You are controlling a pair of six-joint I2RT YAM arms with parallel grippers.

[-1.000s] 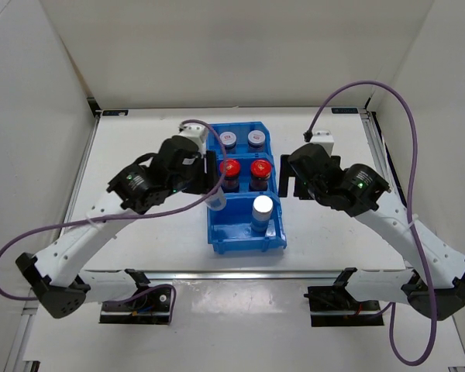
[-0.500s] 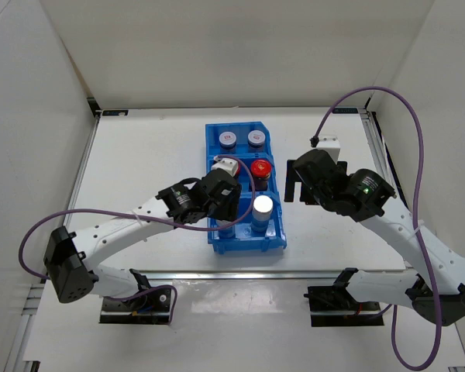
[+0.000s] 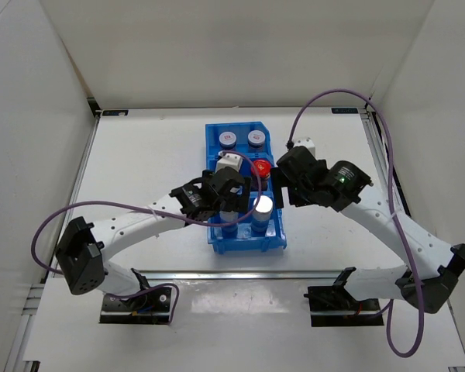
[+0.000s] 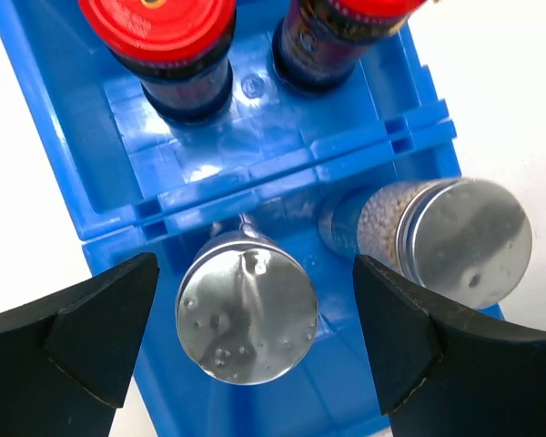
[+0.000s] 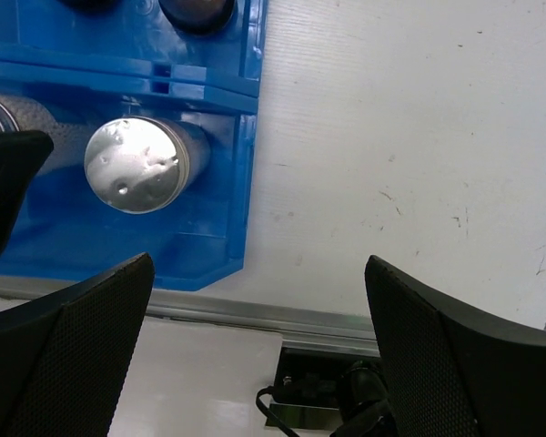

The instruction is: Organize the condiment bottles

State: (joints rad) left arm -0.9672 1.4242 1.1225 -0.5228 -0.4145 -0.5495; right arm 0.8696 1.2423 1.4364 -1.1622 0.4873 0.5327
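Observation:
A blue tray [image 3: 244, 245] holds the condiment bottles in three rows. Two with white-grey lids [image 3: 228, 139] stand at the back. One red-capped jar [image 3: 261, 167] shows in the middle row; my left arm hides its neighbour from above, but the left wrist view shows both red caps [image 4: 159, 23]. In the front row stand two silver-capped bottles [image 4: 464, 238]. My left gripper [image 4: 255, 328] is open, its jaws on either side of the left silver-capped bottle [image 4: 247, 307] and clear of it. My right gripper [image 5: 259, 355] is open over bare table just right of the tray [image 5: 118, 246].
A metal rail [image 5: 346, 319] runs along the table's near edge below the right gripper. White walls enclose the table on the left, back and right. Purple cables loop from both arms.
My left gripper carried a silver-capped bottle into the tray's front left spot, then opened and let go. My right arm stayed beside the tray.

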